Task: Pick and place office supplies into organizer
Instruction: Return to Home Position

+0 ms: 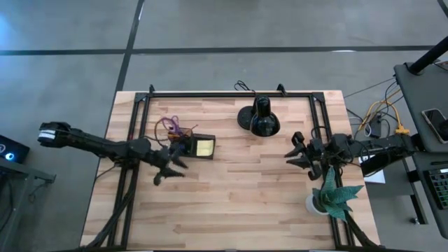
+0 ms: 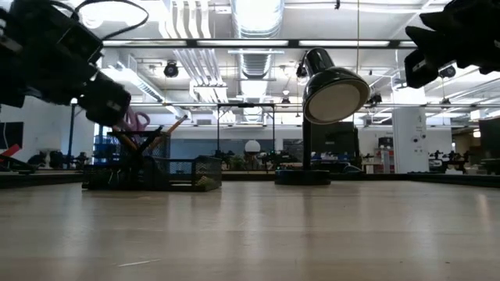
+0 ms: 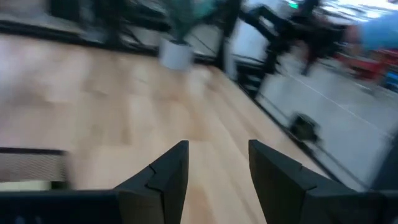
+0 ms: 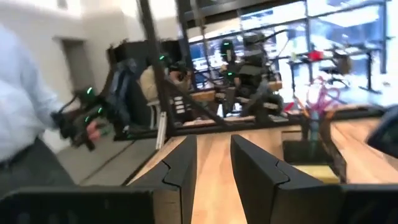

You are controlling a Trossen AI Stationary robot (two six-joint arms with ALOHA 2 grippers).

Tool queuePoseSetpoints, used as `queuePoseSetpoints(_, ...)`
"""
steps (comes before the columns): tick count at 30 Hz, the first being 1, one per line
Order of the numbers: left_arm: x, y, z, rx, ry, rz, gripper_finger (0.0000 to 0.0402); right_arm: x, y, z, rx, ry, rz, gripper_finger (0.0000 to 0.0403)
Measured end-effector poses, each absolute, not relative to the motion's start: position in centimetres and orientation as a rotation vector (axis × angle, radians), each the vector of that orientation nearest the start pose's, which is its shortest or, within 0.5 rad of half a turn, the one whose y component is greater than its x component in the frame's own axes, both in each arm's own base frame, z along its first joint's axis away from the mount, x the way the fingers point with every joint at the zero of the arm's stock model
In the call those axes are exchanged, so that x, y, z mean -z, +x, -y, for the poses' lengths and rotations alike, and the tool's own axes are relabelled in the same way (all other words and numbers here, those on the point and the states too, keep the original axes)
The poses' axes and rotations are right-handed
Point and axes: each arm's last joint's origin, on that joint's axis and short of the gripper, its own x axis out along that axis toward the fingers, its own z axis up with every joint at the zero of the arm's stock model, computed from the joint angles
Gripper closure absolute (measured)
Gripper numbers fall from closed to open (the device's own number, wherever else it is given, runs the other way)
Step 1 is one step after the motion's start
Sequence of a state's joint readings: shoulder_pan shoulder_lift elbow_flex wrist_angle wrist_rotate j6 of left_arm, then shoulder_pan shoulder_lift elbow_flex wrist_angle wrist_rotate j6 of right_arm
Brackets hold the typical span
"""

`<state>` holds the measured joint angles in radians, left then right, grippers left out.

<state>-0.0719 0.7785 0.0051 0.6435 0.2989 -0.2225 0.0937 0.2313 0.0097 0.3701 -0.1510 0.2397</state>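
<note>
Two open, empty end effectors. Your left end effector (image 1: 170, 171) hangs just beside the small black wire-mesh organizer (image 1: 189, 145) holding purple-handled scissors (image 1: 170, 126); a careless swing could knock it over. The right end effector (image 1: 294, 151) waits near the black dome-shaped lamp (image 1: 259, 119).

No text, label, brand, number or sign is showing clearly enough to be read in any of the views.
</note>
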Motion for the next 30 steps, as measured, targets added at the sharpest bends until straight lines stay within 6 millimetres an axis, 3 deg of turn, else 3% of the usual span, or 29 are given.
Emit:
queuePoseSetpoints(5,-15.2,14.2,1.5,0.228,-0.202,-0.12,0.0253,-18.3,10.8,-1.7,-0.354,0.144,0.12,0.0312)
queuePoseSetpoints(18,-14.6,14.0,2.1,0.223,-0.199,-0.191,0.0253,-18.1,10.9,-1.8,-0.357,0.145,0.098,0.0312)
queuePoseSetpoints(23,-16.7,12.9,2.5,0.285,-0.2,-0.02,0.0253,-18.5,10.5,-1.7,-0.36,0.141,0.143,0.0312)
queuePoseSetpoints(30,-17.6,12.4,2.2,0.282,-0.202,0.062,0.0253,-19.7,9.3,-1.6,-0.369,0.127,0.294,0.0312)
